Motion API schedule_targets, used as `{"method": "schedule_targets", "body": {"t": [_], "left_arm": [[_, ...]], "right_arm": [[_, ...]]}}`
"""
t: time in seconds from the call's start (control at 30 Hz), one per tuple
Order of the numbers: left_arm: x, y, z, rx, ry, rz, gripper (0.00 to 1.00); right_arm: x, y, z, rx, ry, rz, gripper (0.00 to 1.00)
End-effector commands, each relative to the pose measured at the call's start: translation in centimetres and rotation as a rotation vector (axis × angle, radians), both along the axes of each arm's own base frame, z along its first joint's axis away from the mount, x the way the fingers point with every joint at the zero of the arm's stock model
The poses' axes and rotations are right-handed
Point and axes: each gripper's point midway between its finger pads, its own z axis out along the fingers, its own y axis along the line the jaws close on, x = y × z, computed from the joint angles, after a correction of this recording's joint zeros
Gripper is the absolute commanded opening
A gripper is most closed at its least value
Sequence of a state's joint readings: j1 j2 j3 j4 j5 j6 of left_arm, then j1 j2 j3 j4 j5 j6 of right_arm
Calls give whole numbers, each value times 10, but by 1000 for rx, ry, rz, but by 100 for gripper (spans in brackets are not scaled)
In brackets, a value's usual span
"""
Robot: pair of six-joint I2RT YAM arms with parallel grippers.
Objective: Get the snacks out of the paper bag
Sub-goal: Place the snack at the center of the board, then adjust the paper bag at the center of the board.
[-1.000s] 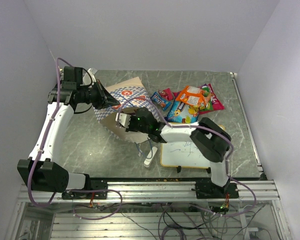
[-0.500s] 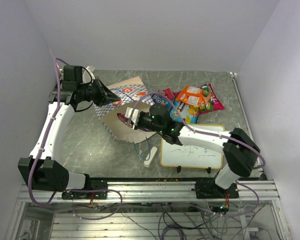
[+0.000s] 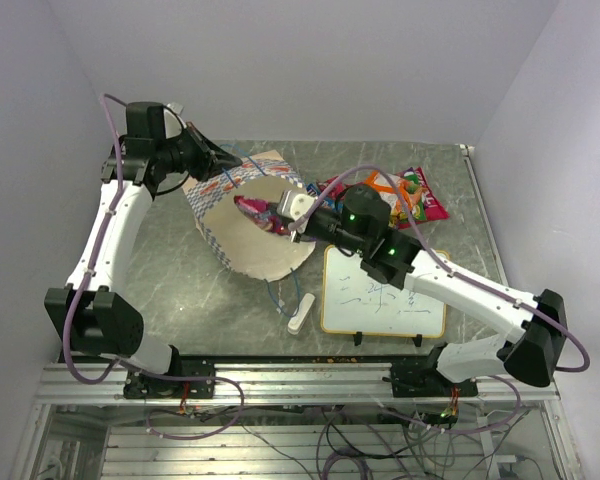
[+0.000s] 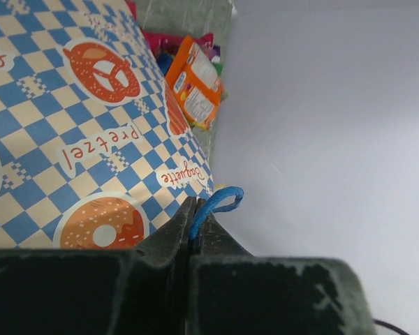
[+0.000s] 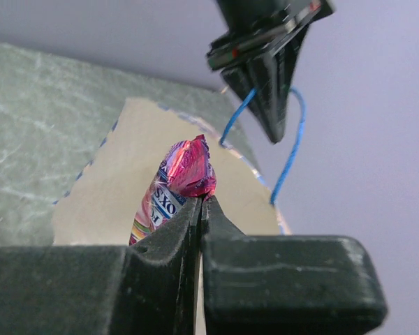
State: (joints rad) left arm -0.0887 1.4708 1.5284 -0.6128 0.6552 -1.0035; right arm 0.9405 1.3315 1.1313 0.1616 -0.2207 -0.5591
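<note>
The paper bag (image 3: 242,250) is tipped over with its tan mouth facing up toward the top camera; its blue-and-white checkered side (image 4: 77,125) fills the left wrist view. My left gripper (image 3: 218,163) (image 4: 193,206) is shut on the bag's blue cord handle (image 4: 218,200) and holds it up at the back left. My right gripper (image 3: 278,216) (image 5: 201,202) is shut on a pink-red snack (image 3: 254,211) (image 5: 186,171) just over the bag's mouth. Several other snacks (image 3: 385,196) lie in a pile on the table to the right of the bag, an orange one (image 4: 195,82) among them.
A framed whiteboard (image 3: 384,297) lies at the front right under the right arm. A white eraser block (image 3: 301,313) sits beside its left edge. A loose blue cord (image 3: 278,292) trails below the bag. Walls close in behind and on both sides.
The right gripper has drawn back up and to the right out of the bag with the pink-red snack. The left gripper has lifted the handle up and back, opening the bag's mouth wider.
</note>
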Motion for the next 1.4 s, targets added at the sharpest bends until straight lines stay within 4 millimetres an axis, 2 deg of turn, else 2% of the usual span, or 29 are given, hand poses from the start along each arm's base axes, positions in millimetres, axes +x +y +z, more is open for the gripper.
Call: {"method": "schedule_targets", "body": {"t": [0.0,0.17,0.23,0.3,0.4,0.5,0.63,0.77,0.87,0.93,1.03,1.2,1.27,1.37], "left_arm": [[26,10,22,10,-59,76,7],[37,34,12,30,-17,170,7],[38,43,8,33,-3,204,7],[41,52,5,29,5,238,7],[45,59,4,13,13,252,7],[48,60,4,16,17,244,7],[51,65,10,21,2,237,7],[53,59,20,-9,-38,181,7],[54,53,26,-24,-55,129,7],[53,50,31,-37,-65,109,7],[54,43,51,-107,-106,84,7],[51,28,97,-223,-189,30,7],[48,19,116,-269,-209,10,7],[44,3,142,-362,-227,-1,7]], "right_arm": [[9,-20,83,127,-142,-56,0],[34,-51,133,234,-178,-135,0],[47,-68,147,268,-189,-169,0],[65,-82,152,271,-196,-223,0],[105,-104,141,239,-184,-340,0],[150,-126,113,206,-166,-430,0],[211,-146,58,143,-121,-516,0],[254,-154,-5,7,-109,-561,0],[276,-155,-57,-90,-74,-565,0],[283,-150,-84,-105,-37,-547,0],[286,-142,-125,-117,49,-532,0],[272,-130,-182,-130,171,-500,0],[267,-132,-194,-110,210,-526,0],[259,-135,-211,-94,295,-548,19]]}}
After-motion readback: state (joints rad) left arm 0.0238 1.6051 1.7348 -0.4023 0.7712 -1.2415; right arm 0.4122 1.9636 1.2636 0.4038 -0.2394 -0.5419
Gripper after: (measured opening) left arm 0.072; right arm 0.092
